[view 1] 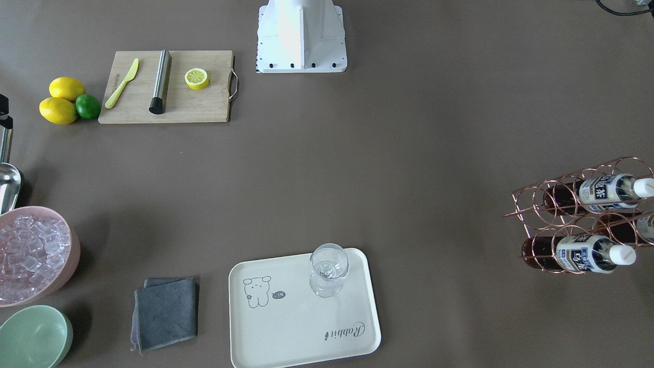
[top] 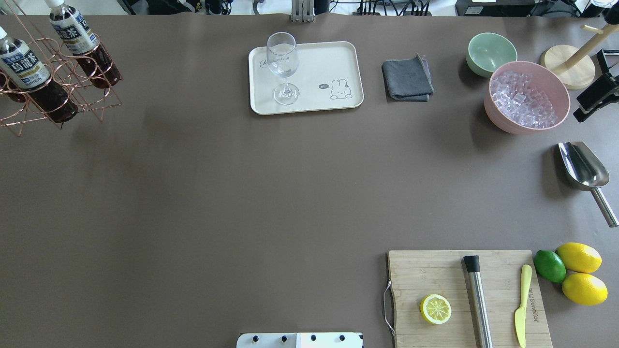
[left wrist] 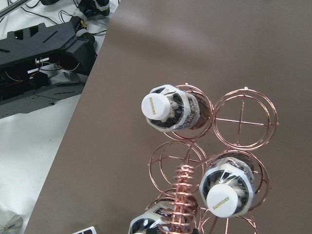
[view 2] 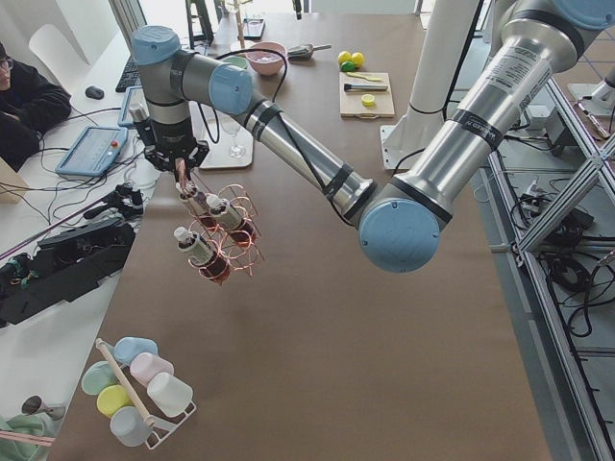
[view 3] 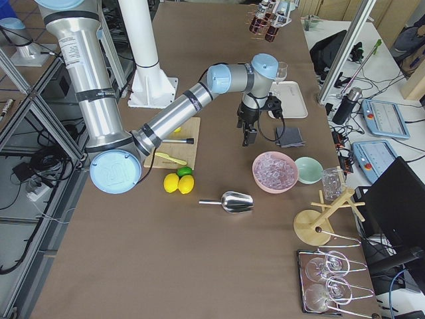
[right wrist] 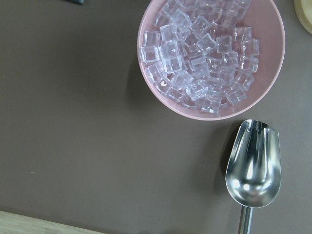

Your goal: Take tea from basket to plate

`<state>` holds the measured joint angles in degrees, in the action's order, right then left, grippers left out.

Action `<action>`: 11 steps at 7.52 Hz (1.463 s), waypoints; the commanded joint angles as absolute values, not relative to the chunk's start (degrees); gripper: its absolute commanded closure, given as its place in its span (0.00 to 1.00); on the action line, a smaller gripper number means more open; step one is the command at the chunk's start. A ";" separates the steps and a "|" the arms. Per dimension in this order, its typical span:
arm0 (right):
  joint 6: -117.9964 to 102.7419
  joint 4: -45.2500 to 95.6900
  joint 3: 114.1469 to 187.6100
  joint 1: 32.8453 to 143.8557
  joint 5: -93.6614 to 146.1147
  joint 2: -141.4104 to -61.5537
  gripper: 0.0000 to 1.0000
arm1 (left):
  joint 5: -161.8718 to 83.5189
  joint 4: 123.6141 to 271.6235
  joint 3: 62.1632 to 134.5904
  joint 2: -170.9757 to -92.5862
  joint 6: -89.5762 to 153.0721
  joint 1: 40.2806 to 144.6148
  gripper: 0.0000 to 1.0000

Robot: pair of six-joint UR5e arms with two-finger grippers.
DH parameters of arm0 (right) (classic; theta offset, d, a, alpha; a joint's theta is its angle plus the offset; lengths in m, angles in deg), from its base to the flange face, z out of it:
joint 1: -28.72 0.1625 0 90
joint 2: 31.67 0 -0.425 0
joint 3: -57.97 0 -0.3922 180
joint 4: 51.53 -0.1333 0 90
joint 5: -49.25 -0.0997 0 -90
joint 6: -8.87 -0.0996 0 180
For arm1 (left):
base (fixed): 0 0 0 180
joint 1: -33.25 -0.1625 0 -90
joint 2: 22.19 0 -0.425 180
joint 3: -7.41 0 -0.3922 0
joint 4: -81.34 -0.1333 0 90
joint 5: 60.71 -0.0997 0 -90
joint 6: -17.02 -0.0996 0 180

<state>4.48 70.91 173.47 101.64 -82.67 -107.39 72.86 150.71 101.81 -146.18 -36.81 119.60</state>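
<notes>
Over at the left end of the table [top: 193,193], all three tea bottles [view 1: 587,254] sit in the basket [view 1: 534,202], well apart from the plate [view 1: 286,327], which holds a glass [view 1: 328,268]. Left gripper [view 2: 181,163] holds the basket up by its wire handle, right gripper [view 3: 250,136] hangs near the pink ice bowl [right wrist: 275,29]. The left's jaws are clenched; can't tell if the right's are released or clenched.

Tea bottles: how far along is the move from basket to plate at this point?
Done: nothing yet. The plate holds only a glass, and all three tea bottles sit in the basket. In hand: the left gripper holds the basket up by its handle. Left: pick one bottle, carry it across, set it on the plate.
</notes>
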 commanded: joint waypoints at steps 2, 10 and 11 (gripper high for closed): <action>4.48 70.90 173.55 101.84 -82.68 -107.61 0.00 | 74.89 148.41 113.38 -143.04 -36.25 115.79 1.00; 4.48 70.90 173.72 102.37 -82.68 -107.79 0.00 | 76.14 144.36 127.11 -144.87 -16.49 102.61 1.00; 4.48 70.90 173.72 102.46 -82.68 -107.79 0.00 | 76.31 144.44 127.11 -145.66 -14.90 100.60 1.00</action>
<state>4.48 70.91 173.72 102.26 -82.68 -107.76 76.11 144.43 126.80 -144.25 -17.88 103.85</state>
